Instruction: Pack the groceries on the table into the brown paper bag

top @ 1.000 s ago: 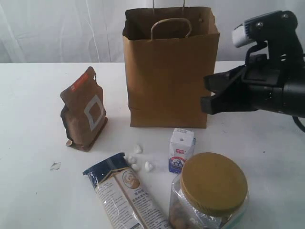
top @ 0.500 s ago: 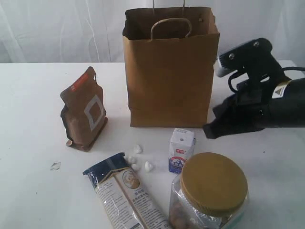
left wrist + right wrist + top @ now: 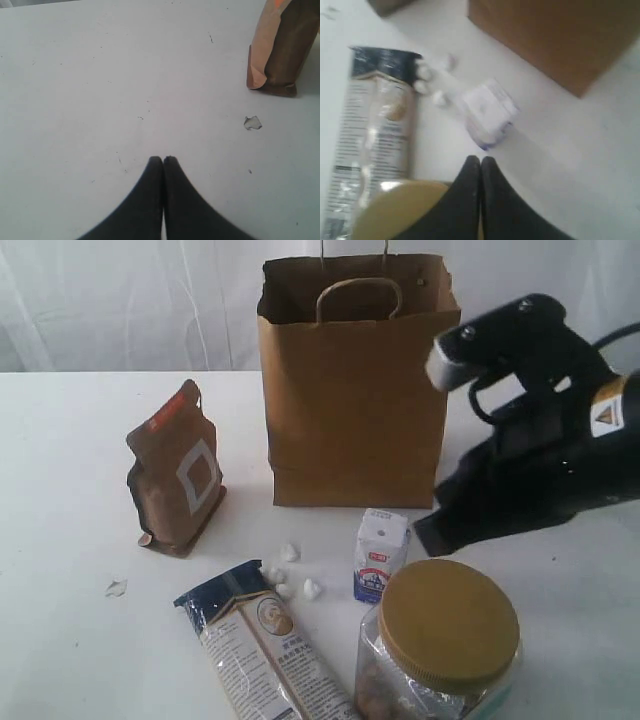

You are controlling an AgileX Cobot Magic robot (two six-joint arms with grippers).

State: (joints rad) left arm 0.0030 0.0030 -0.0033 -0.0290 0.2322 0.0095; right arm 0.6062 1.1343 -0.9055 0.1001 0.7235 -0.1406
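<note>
Right wrist view shows our right gripper [image 3: 480, 159], jaws pressed together like those of the left gripper [image 3: 163, 159], near the small carton [image 3: 487, 112] standing by the paper bag [image 3: 555, 40]; we judge it light, stiff, best pinched across its flat sides.

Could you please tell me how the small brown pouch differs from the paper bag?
The paper bag is much taller and wider than the pouch. The bag stands open at the top with loop handles; the pouch is closed. The pouch carries a red label; the bag's front is plain. Both are brown and upright on the table.
</note>
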